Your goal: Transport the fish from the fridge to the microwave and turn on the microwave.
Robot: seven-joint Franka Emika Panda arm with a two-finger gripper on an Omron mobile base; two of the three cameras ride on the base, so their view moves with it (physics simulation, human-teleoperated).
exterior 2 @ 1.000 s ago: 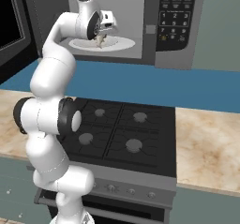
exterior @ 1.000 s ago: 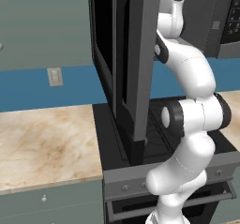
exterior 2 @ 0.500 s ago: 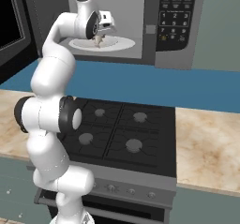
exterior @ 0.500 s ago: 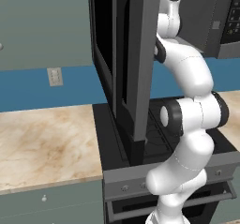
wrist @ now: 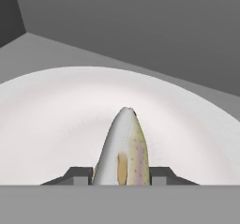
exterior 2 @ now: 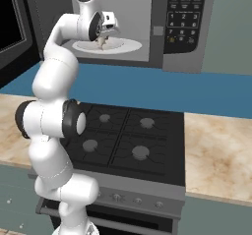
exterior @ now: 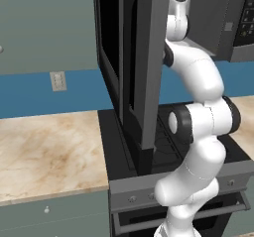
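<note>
Gripping fish, tool over turntable

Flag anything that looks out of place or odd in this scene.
Nothing stands out. The hand holds the fish over the white turntable inside the open microwave; nothing is spilled or damaged.

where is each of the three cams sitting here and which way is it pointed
Left base view: behind the arm on its left, facing forward past the open microwave door; the white arm rises at lower right.
Right base view: behind the arm on its right, facing the stove and the microwave; the arm rises at lower left, its tool inside the cavity.
Hand view: on the hand, looking along the tool at the fish it grips over the white turntable.
Shared: both base views show the arm, microwave and stove.
</note>
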